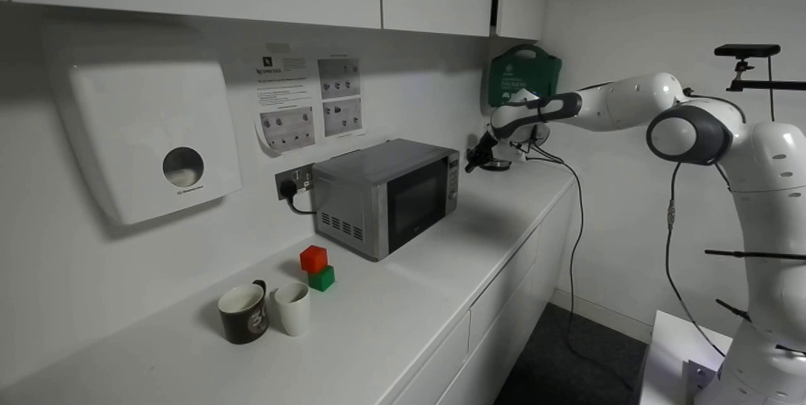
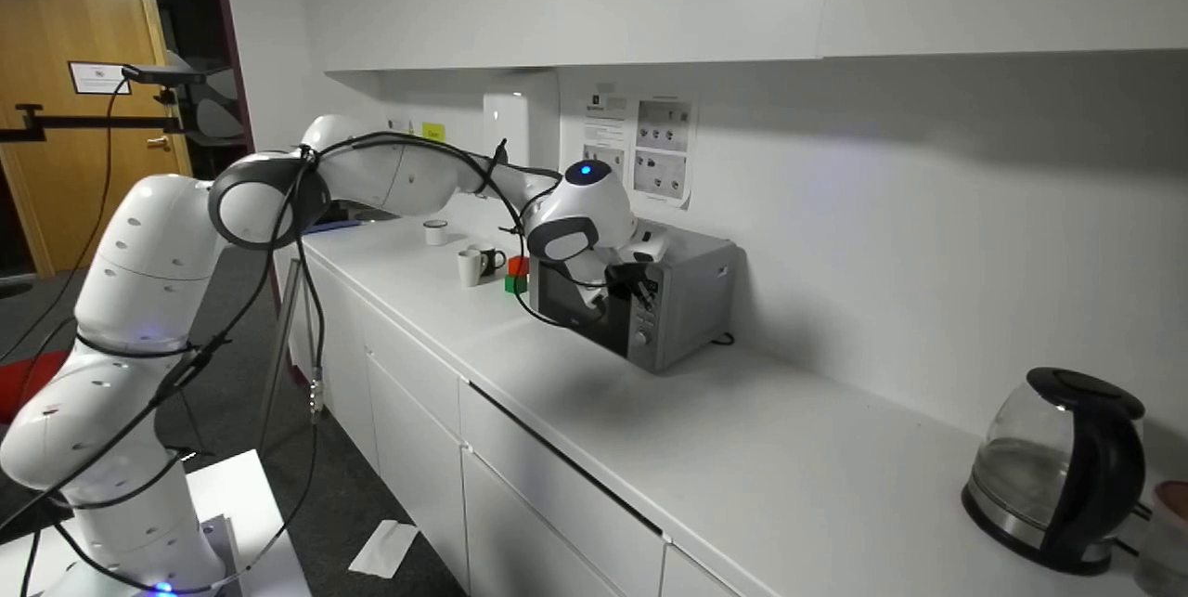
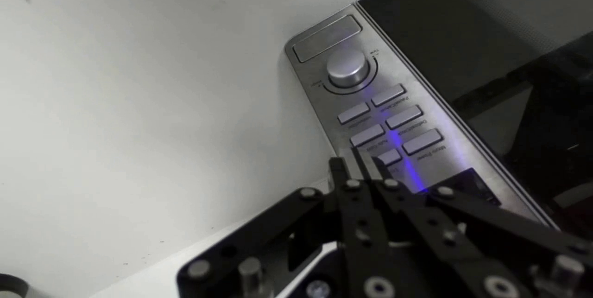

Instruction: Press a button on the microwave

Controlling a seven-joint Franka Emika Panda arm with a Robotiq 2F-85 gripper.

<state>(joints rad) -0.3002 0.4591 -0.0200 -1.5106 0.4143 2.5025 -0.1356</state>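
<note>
Wrist view | fingers (image 3: 350,164): were together near buttons (image 3: 367,135), contact unclear | both exterior views | grey microwave (image 1: 385,197): stood on bench (image 1: 378,329)

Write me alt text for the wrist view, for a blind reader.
A closed black tool in front of a microwave control panel with a round silver knob and rectangular buttons. A dark glass door adjoins the panel.

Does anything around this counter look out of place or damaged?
Two small things. In an exterior view, a white sheet, probably paper, lies on the dark floor near the cabinets, as if dropped. In an exterior view, the wall notice near the microwave has its lower-left corner curled instead of lying flat.
</note>
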